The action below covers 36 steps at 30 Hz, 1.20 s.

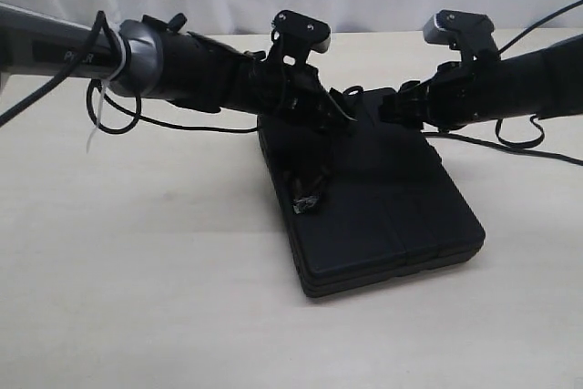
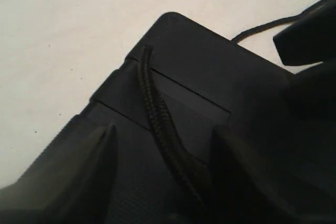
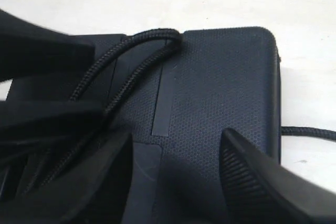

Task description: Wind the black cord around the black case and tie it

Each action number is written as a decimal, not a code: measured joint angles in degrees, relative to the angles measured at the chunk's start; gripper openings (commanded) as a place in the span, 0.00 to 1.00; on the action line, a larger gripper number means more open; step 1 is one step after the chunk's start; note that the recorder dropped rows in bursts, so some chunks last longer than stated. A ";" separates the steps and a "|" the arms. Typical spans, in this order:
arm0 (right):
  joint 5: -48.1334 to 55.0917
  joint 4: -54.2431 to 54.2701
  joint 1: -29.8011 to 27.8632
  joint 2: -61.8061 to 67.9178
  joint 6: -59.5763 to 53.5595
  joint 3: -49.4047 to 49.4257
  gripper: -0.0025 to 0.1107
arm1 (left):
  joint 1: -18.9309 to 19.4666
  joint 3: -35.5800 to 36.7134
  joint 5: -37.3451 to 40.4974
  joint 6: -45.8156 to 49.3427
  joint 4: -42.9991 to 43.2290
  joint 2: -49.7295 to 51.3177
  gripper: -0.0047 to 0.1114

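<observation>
Left gripper (image 2: 163, 129) is hovering low over the far left part of the black case (image 1: 392, 216), its jaws standing wide. The black cord (image 2: 152, 98) is running up between them across the lid, but neither finger is pinching it. Off to the left, a loose stretch of that cord is lying along the pale table (image 1: 137, 271) towards the case. On the case's left edge, nearer me, the knotted frayed lump (image 1: 305, 199) is sitting by itself, held by nothing.

The case is lying flat in the middle of the table. A doubled stretch of cord (image 3: 131, 56) is crossing its far end and bending back on itself above the lid. Right gripper (image 3: 176, 134) is hanging just above the textured lid beside that loop, jaws spread just as wide and gripping nothing. Beyond it, more cord (image 1: 510, 145) is trailing off to the right on the table.

As I judge it, the job is only partly along. The cord is draped across the top, but whether it is passing underneath I cannot tell. I can see no tie joining the ends, so the tightening and knotting are what is left.
</observation>
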 measured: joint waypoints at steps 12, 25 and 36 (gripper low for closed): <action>-0.13 -0.12 0.00 -0.21 0.37 0.00 0.45 | 0.00 0.00 2.23 1.77 0.00 0.51 0.04; 0.12 0.61 0.00 -0.21 0.67 0.00 0.45 | 0.00 -0.14 5.11 2.49 0.00 -2.67 0.04; 3.63 11.29 -1.45 0.37 -5.62 0.22 0.45 | 0.00 0.79 11.09 2.27 1.14 -2.80 0.04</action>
